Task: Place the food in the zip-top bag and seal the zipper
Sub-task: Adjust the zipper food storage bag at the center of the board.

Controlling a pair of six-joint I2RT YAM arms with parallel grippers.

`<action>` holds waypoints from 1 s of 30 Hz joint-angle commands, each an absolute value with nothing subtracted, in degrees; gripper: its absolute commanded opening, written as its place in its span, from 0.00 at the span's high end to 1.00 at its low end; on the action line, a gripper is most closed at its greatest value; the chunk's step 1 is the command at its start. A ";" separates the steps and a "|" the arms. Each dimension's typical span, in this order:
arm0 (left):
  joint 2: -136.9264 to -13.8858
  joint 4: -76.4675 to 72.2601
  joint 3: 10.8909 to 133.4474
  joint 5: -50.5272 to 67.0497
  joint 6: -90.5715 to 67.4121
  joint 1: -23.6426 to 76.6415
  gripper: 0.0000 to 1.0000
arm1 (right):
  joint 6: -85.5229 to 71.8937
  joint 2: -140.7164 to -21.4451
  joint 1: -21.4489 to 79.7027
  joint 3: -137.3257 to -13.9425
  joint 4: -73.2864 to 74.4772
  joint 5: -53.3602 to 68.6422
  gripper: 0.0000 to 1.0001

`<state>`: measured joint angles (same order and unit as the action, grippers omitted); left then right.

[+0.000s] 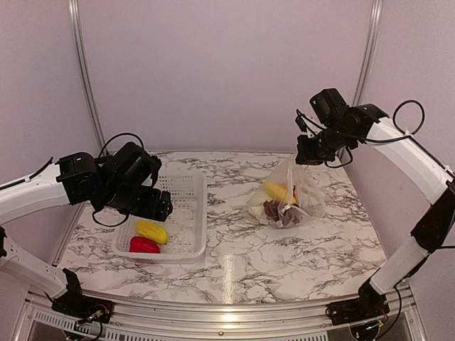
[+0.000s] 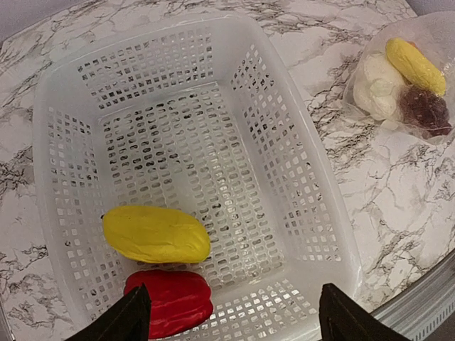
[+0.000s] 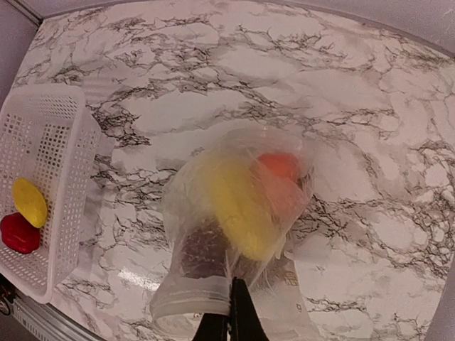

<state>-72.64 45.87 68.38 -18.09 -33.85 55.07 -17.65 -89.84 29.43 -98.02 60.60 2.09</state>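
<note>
Above the near end of the white perforated plastic basket (image 1: 183,195), the left gripper (image 2: 234,320) hangs with its fingers spread wide and nothing between them. It points down at the two pieces lying inside: a smooth yellow banana-like toy piece (image 2: 156,234) and, touching it on the near side, a glossy red toy pepper (image 2: 170,302). That released, straddling stance looks set for a downward pick, most likely of the pepper, which lies closest to the fingers.

To the right of the basket and well apart from it, the right gripper (image 3: 231,316) is clenched on the upper edge of the crinkly transparent zip-top bag (image 1: 295,192). It holds the bag up so the contents sag low, and the bottom appears to rest on the marble-patterned tabletop (image 1: 234,270). Inside sit another yellow piece (image 1: 277,190), dark purple grapes (image 1: 274,211), a pale white-green vegetable (image 1: 257,204) and an orange fruit (image 3: 281,165). The zipper cannot be told from the film. With two pieces outside the bag, sealing must wait.
</note>
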 commanded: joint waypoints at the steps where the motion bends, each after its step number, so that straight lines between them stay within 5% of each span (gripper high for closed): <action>1: -74.03 49.45 68.60 -18.63 -32.14 54.84 0.16 | -15.07 -83.84 28.58 -90.19 64.16 -2.01 1.00; 8: -73.33 52.88 65.92 -19.25 -31.14 54.04 0.16 | -17.78 -74.91 29.26 -78.07 69.47 1.17 1.00; 13: -71.74 51.73 63.15 -17.99 -30.76 53.41 0.17 | -15.41 -73.42 33.09 -77.57 73.03 -3.82 0.66; 17: -71.68 50.11 62.23 -16.64 -30.47 53.36 0.16 | -12.70 -76.48 39.86 -79.28 75.14 -8.54 0.55; 30: -70.34 48.73 62.35 -15.87 -31.45 53.35 0.17 | -17.02 -87.01 49.92 -90.92 78.84 -23.21 0.50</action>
